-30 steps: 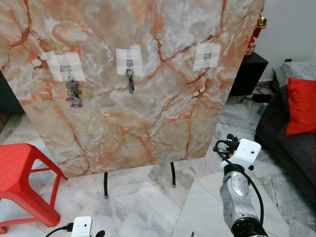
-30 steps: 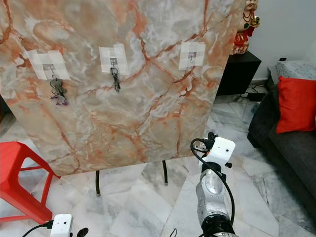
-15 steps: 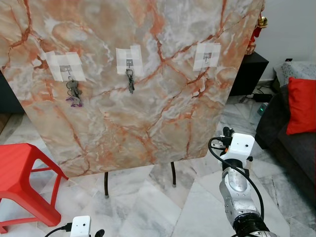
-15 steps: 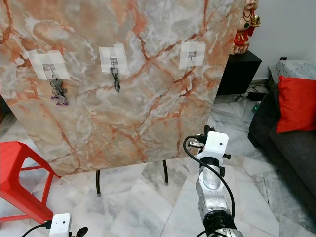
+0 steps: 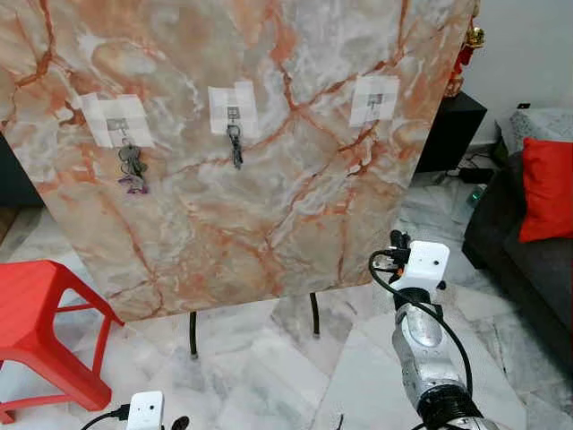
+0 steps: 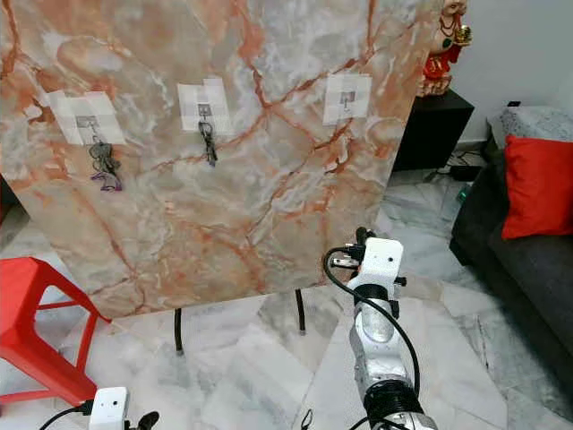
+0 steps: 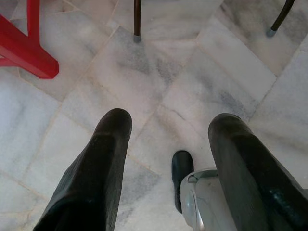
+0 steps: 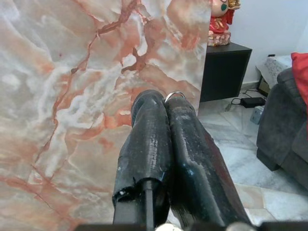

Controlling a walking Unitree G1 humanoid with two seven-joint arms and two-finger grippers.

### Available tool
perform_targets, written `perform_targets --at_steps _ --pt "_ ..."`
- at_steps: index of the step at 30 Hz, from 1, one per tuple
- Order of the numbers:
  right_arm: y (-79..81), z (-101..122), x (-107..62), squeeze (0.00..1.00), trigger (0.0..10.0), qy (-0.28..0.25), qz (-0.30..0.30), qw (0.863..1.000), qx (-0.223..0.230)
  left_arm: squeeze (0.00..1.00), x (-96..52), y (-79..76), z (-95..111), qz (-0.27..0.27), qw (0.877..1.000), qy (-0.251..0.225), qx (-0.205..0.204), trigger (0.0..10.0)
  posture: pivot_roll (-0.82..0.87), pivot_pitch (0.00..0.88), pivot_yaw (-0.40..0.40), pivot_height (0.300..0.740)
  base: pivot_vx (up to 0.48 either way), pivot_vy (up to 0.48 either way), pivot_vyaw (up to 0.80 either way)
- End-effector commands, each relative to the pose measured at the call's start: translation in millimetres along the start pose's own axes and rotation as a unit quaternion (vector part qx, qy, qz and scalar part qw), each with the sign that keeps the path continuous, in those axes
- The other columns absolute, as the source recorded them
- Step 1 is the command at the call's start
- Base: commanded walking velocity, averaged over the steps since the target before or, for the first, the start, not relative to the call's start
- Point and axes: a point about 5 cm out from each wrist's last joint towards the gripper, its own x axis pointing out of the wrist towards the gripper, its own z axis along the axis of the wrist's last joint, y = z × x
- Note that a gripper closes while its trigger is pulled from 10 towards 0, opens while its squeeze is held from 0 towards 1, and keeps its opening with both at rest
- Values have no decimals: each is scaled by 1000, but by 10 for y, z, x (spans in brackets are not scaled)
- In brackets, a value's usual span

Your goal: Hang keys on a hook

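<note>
Two hooks hold keys; right hook [image 5: 375, 99] bare. Right hand [image 8: 166, 103] clamped on key ring [image 8: 174, 95], low beside marble board [image 5: 269, 179]. Next: raise to hook.

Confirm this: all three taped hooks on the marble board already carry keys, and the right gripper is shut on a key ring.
Not all three. In the left eye view, the left taped hook and middle taped hook carry keys; the right taped hook is bare. The right gripper is indeed shut on a silver key ring.

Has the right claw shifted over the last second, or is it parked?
Yes. The right claw, shut on a key ring, has drifted toward the robot's left, closer to the marble board's right leg.
</note>
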Motion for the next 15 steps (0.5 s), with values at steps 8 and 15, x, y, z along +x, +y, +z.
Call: perform_targets --at_steps 8,15 --pt "-18 41 36 0 10000 -4 3 1000 -7 0 2 -27 -23 0 1000 9 -9 10000 54 0 -60 740 279 0 0" --pt "-18 44 38 0 10000 -6 5 1000 -6 0 0 -49 -37 -2 1000 10 -12 10000 54 0 -64 740 307 0 0"
